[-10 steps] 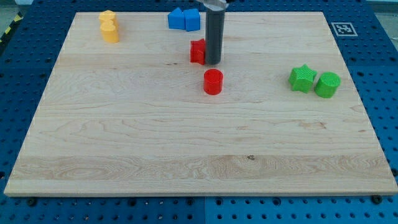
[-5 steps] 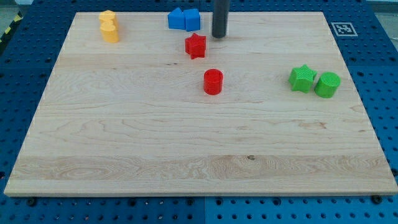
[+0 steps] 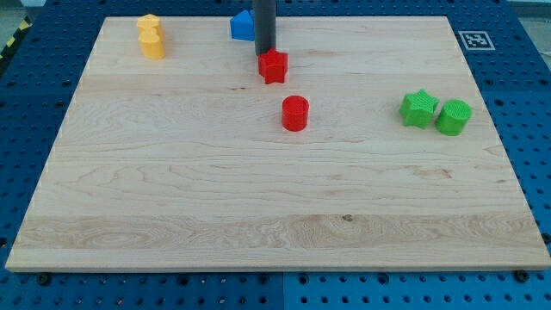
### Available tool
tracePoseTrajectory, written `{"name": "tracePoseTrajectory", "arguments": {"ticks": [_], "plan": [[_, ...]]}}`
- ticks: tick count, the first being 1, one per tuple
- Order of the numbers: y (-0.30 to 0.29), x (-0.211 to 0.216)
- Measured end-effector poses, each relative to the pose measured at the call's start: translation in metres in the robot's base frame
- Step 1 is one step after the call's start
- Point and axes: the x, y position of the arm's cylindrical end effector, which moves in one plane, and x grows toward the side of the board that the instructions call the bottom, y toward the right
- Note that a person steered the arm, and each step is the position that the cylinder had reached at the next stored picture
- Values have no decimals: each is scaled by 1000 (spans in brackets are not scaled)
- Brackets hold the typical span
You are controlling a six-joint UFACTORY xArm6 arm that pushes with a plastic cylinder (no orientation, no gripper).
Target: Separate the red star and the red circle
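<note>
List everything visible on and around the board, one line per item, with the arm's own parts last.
red star: 1, red, upper middle
red circle: 1, red, below the star, apart from it
blue block: 1 showing, blue, top edge, partly hidden by the rod
yellow blocks: 2, yellow, top left, touching
green star: 1, green, right side
green circle: 1, green, against the green star
board: 1, light wood
marker tag: 1, black-and-white, top right
my tip: 1, dark rod, at the red star's upper left

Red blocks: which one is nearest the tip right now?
The red star. My tip sits right at its upper-left edge, while the red circle lies apart, further toward the view's bottom.
</note>
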Motion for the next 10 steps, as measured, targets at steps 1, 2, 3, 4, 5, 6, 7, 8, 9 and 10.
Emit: {"name": "tracePoseTrajectory", "arguments": {"ticks": [1,2,3,4,5,6,7,8,9,10], "plan": [[9,11],[9,30],[13,47],[20,58],[34,45],[86,27],[121,34],[122,41],[122,45],[120,78]]}}
